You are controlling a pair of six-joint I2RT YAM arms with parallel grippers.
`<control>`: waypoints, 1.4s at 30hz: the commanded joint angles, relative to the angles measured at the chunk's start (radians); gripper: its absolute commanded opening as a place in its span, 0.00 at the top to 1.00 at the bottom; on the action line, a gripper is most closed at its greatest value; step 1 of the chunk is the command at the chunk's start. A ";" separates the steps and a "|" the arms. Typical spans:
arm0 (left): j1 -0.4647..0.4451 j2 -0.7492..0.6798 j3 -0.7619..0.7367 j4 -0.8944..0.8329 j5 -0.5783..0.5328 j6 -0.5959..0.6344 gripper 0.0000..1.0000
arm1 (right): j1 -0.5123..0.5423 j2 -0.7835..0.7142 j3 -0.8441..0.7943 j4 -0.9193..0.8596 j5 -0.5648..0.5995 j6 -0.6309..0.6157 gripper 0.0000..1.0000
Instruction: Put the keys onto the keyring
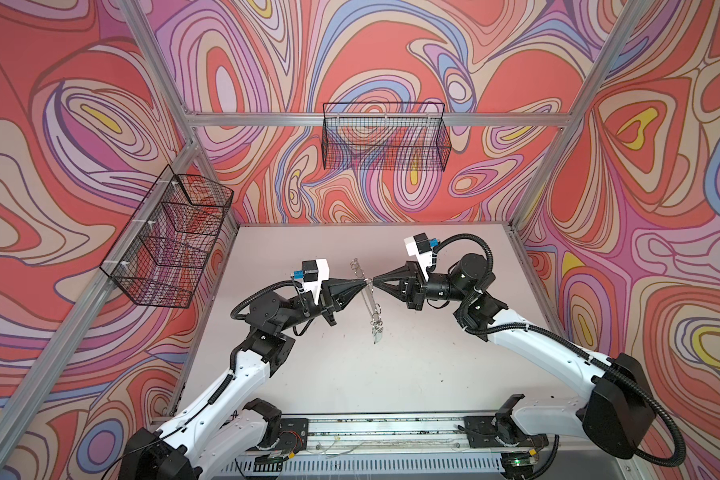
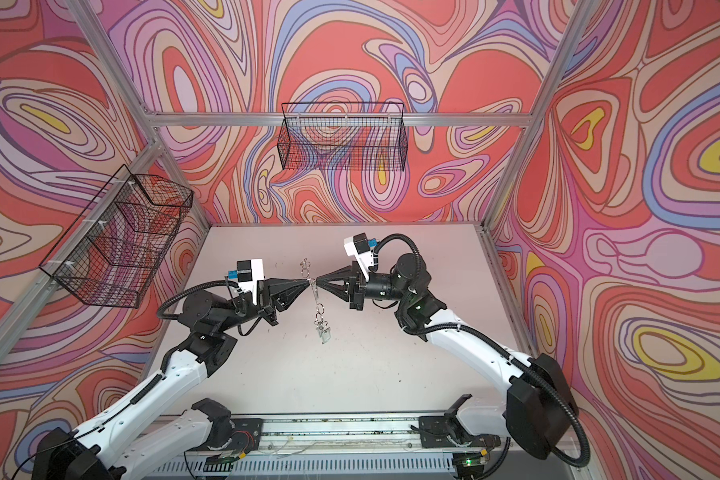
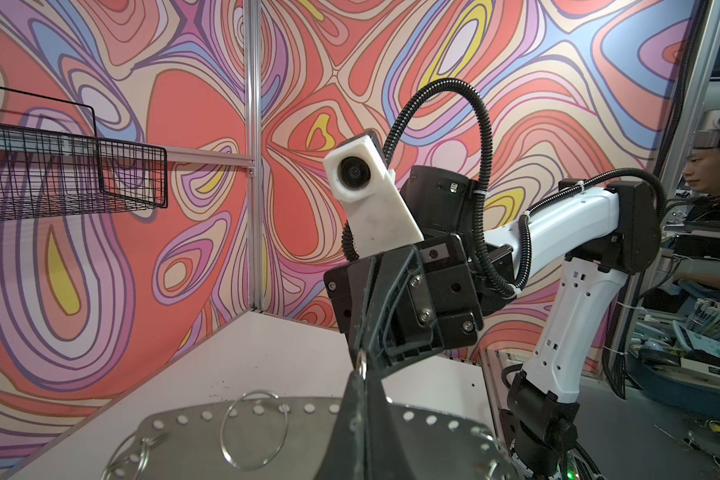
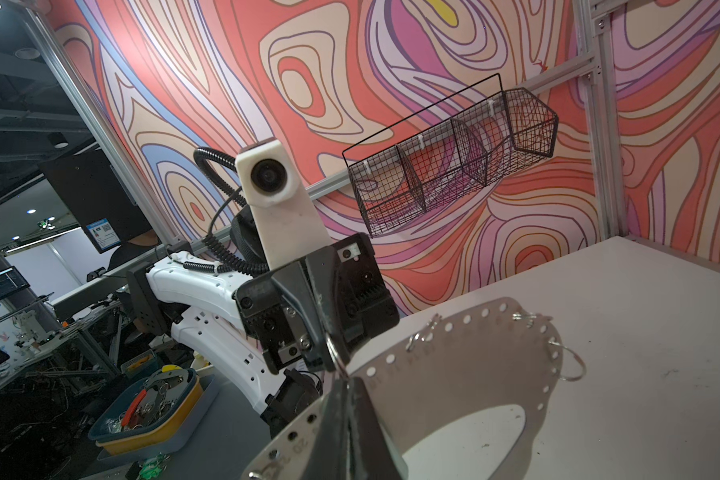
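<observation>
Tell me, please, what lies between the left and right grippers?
The keyring stands edge-on between the left gripper and right gripper, in both top views.

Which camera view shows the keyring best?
The right wrist view: the keyring shows its flat face, oval hole, rim holes and wire loops. Both top views see the keyring edge-on, a thin strip. The left wrist view catches only part.

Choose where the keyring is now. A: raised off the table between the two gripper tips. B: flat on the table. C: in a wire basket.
A: in both top views the keyring is edge-on above the table, the left gripper and right gripper meeting at its rim.
</observation>
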 commanded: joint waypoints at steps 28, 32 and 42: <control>-0.054 0.108 -0.023 0.371 -0.017 -0.188 1.00 | -0.006 0.034 -0.044 0.135 -0.010 0.100 0.96; -0.055 0.090 -0.027 0.346 -0.027 -0.174 1.00 | -0.027 -0.027 -0.057 0.053 0.039 0.038 0.95; -0.055 0.104 -0.016 0.348 -0.021 -0.190 1.00 | -0.030 -0.090 -0.081 0.071 0.069 -0.013 0.74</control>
